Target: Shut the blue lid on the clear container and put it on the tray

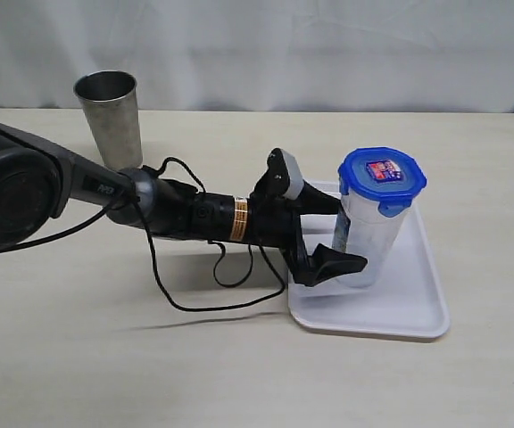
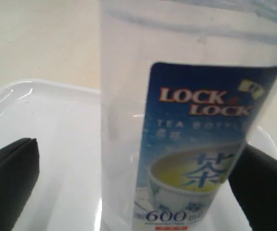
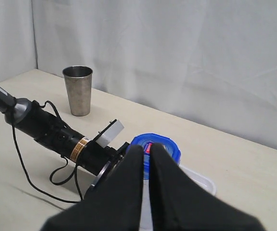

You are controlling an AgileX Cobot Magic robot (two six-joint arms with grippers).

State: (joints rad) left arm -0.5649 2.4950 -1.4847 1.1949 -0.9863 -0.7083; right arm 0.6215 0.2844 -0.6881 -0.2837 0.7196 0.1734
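Observation:
The clear container [image 1: 375,242] stands upright on the white tray [image 1: 409,308], with the blue lid [image 1: 382,176] sitting on its top, sticker up. My left gripper [image 1: 347,234] is open, one finger on each side of the container's lower body. In the left wrist view the labelled container [image 2: 129,120] fills the space between the fingers [image 2: 8,178]; there is a clear gap on one side, and the tray [image 2: 56,120] lies beneath. My right gripper [image 3: 147,147] is shut and empty, well above the lid [image 3: 170,151] and tray [image 3: 202,181]. It is outside the exterior view.
A grey steel cup [image 1: 110,116] stands at the back left of the table, also visible from the right wrist [image 3: 78,89]. A black cable [image 1: 212,299] loops on the table under the left arm. White curtain behind.

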